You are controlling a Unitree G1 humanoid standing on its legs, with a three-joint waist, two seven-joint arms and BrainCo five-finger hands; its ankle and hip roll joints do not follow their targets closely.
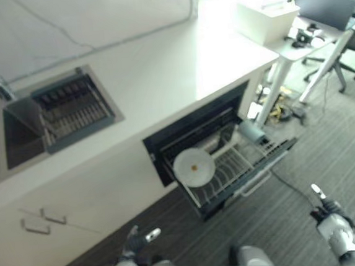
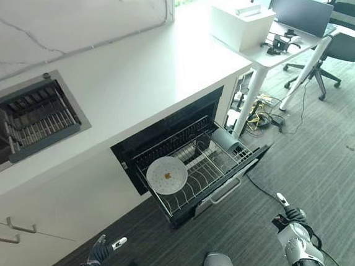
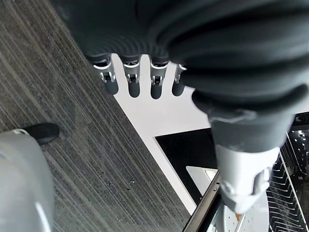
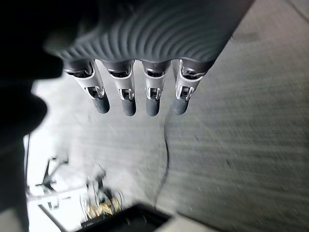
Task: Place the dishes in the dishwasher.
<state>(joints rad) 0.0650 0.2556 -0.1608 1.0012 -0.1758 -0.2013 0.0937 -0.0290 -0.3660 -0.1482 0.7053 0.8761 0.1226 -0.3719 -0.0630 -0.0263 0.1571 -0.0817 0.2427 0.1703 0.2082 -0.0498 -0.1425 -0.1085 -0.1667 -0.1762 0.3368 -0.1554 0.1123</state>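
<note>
Our left hand point(image 2: 99, 250) hangs low with fingers relaxed and empty, the sink rack point(image 2: 36, 117) far beyond its fingertips. Ahead of both hands, between them, the pulled-out dishwasher rack point(image 2: 196, 168) already holds a white plate point(image 2: 167, 175) and a grey cup point(image 2: 226, 140). Our right hand point(image 2: 289, 218) is also loose and empty. We judge loading done; next we would push the rack in, with cables point(image 2: 258, 115) beyond the right fingertips.

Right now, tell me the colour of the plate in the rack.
White plate, small orange-brown spot; right eye view.
</note>
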